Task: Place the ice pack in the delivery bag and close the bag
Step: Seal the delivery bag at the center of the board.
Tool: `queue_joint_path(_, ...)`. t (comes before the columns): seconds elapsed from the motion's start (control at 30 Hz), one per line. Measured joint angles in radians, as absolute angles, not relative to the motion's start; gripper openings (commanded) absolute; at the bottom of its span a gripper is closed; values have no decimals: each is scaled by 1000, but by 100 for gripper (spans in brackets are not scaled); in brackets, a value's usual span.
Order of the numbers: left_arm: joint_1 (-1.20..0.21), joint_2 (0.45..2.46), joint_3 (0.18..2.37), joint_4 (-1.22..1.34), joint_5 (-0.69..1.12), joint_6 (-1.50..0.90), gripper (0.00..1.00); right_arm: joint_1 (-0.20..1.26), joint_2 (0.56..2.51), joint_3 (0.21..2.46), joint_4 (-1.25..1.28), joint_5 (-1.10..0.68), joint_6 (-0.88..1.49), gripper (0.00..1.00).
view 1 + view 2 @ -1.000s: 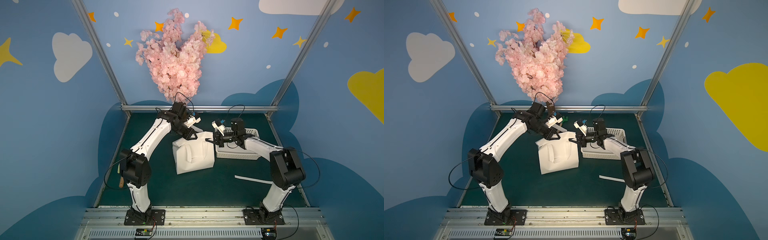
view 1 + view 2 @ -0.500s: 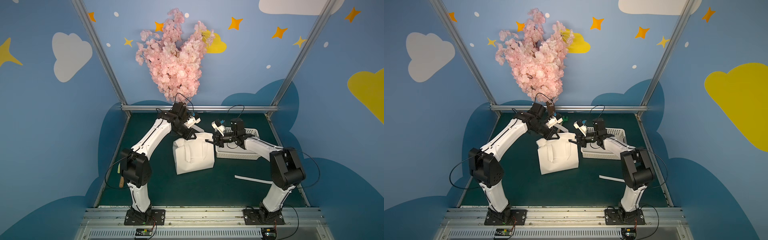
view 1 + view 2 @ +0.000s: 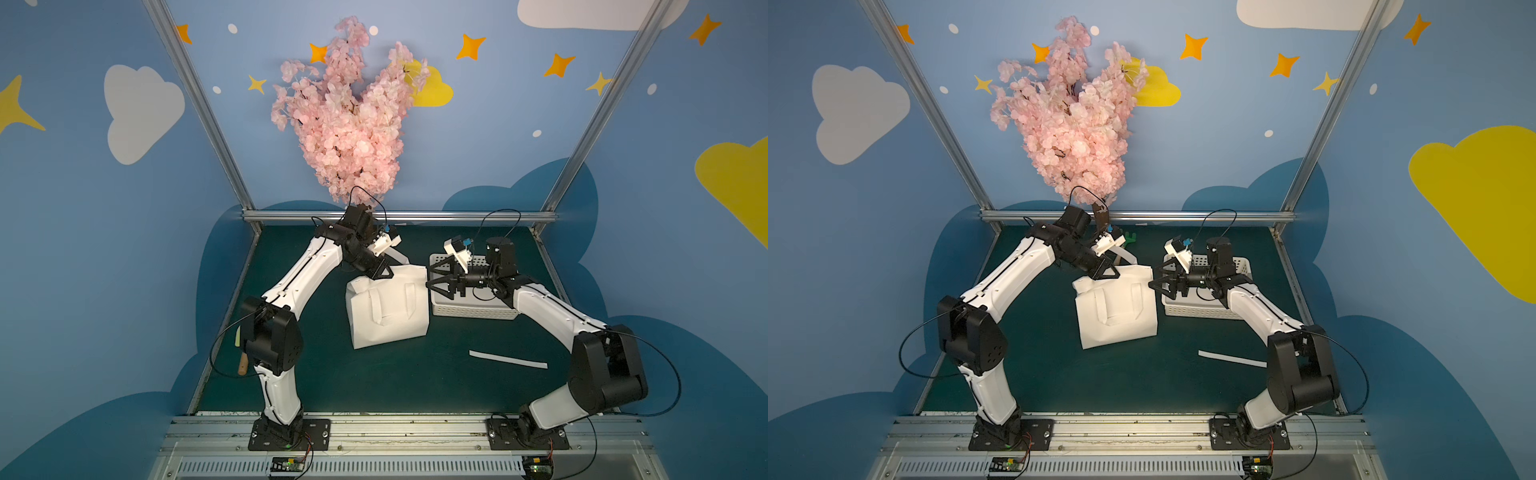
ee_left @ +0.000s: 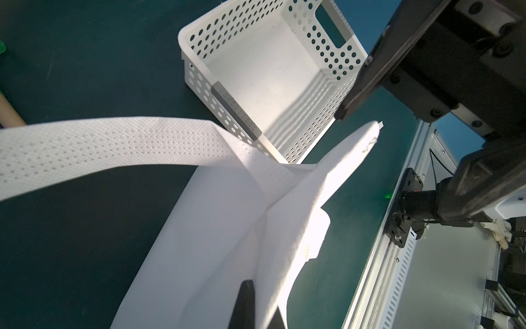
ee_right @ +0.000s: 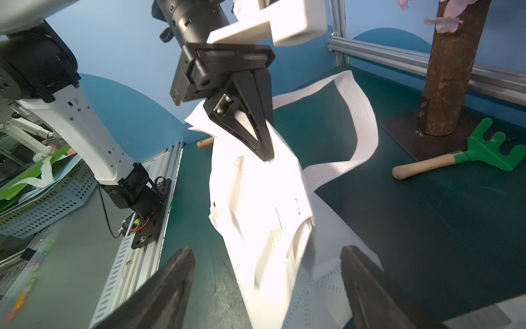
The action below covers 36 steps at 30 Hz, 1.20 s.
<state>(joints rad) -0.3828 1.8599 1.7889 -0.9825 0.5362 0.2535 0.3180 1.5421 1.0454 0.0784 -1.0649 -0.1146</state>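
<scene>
Dark green worktop (image 3: 395, 386) carries everything. The white boxy fabric delivery bag (image 3: 395, 332) sits mid-worktop, handle side toward the cameras. Its mouth isn't spread and no lining shows. The white perforated plastic basket (image 3: 478, 311) is just beside the bag on my right, and the left wrist view shows it empty.

My left fingers (image 5: 263, 125) are clenched on the bag's top edge at its far corner. I judge that's to lift the edge and pin the bag while the mouth gets opened. My right fingers (image 5: 170, 284) are spread wide, grasping nothing, aimed at the bag's basket-side top. Probably they are placed to take the opposite edge and pull the mouth apart.

One flat white loop handle (image 4: 99, 145) trails loose on the bag's far side, so it isn't what I'm holding. A thin white strip (image 3: 507, 359) lies alone near my right arm.

Ice pack: not visible in any view, so I can't say where it is. Looks like the early, bag-opening step.
</scene>
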Motion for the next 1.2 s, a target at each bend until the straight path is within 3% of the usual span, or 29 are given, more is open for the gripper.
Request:
queue_joint_path(0.13, -382, 1860, 1783, -979, 540, 253, 3, 326, 1584, 1107, 76, -1061, -97, 87)
queue_joint_path(0.17, -382, 1860, 1781, -978, 540, 253, 3, 330, 1602, 1130, 73, -1059, -96, 97)
queue_joint_path(0.2, -382, 1860, 1778, -977, 541, 253, 3, 333, 1618, 1149, 67, -1057, -92, 98)
queue_joint_path(0.4, -382, 1860, 1776, -976, 543, 250, 3, 358, 1697, 1214, 39, -1055, -113, 94)
queue_joint_path(0.57, -382, 1860, 1776, -975, 543, 246, 3, 368, 1744, 1241, 19, -1060, -119, 73)
queue_joint_path(0.67, -382, 1860, 1776, -975, 544, 246, 3, 368, 1765, 1270, -1, -1066, -126, 48)
queue_joint_path(0.73, -382, 1860, 1774, -974, 544, 245, 3, 368, 1776, 1290, -13, -1070, -129, 37)
queue_joint_path(1.0, -382, 1859, 1771, -970, 543, 242, 5, 368, 1795, 1308, -66, -1085, -155, 44)
queue_joint_path(1.07, -382, 1859, 1771, -969, 543, 242, 5, 367, 1795, 1308, -78, -1085, -163, 33)
queue_joint_path(1.17, -382, 1859, 1771, -964, 542, 242, 5, 366, 1795, 1307, -85, -1092, -163, 0)
queue_joint_path(1.2, -382, 1859, 1771, -960, 541, 241, 5, 366, 1795, 1307, -86, -1097, -168, 0)
